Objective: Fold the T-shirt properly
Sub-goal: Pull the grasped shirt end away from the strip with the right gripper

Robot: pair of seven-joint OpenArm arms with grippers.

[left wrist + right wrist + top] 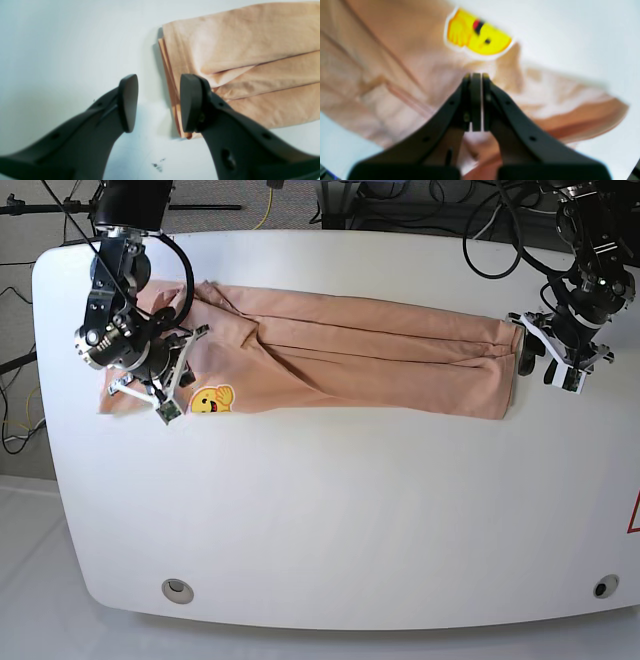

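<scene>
The peach T-shirt (pixel 380 360) lies folded lengthwise in a long band across the white table (pixel 330 510), its yellow smiley print (pixel 212 401) near the left end. My left gripper (pixel 535 365) stands open at the band's right end. In the left wrist view its jaws (pixel 158 87) straddle the layered edge of the shirt (pixel 237 50), one finger over cloth, the other over bare table. My right gripper (pixel 188 340) is over the left end. In the right wrist view it (pixel 476 75) is shut just below the smiley (pixel 477 35), above the wrinkled shirt (pixel 382 62); whether cloth is pinched does not show.
Cables and stands crowd the table's far edge (pixel 400 220). Two round fittings (pixel 177 588) (pixel 600 587) sit near the front corners. A few dark smudges (pixel 157 166) mark the tabletop below the left gripper.
</scene>
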